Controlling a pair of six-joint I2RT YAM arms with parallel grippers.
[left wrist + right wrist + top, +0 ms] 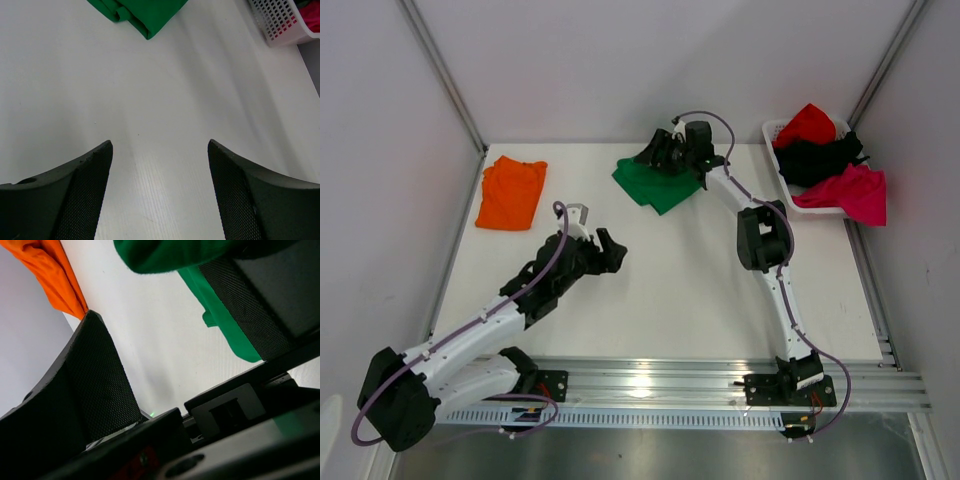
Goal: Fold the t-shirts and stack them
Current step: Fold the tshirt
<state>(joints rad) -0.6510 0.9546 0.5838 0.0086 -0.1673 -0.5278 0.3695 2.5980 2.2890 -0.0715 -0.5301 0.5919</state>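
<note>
Two t-shirts lie on the table (670,290). At far left is the orange t-shirt (511,192). Next, the left gripper (616,252) hovers with jaws spread, grasping nothing. The green t-shirt (655,188) lies at the middle back under the right gripper (658,156), which is likewise released. At right, the white basket (772,130) holds a red t-shirt (808,122), a black t-shirt (820,158) and a magenta t-shirt (855,192).

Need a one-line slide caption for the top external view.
Right gripper open over the green t-shirt, left gripper open above bare table; orange t-shirt folded far left, others in the basket.
</note>
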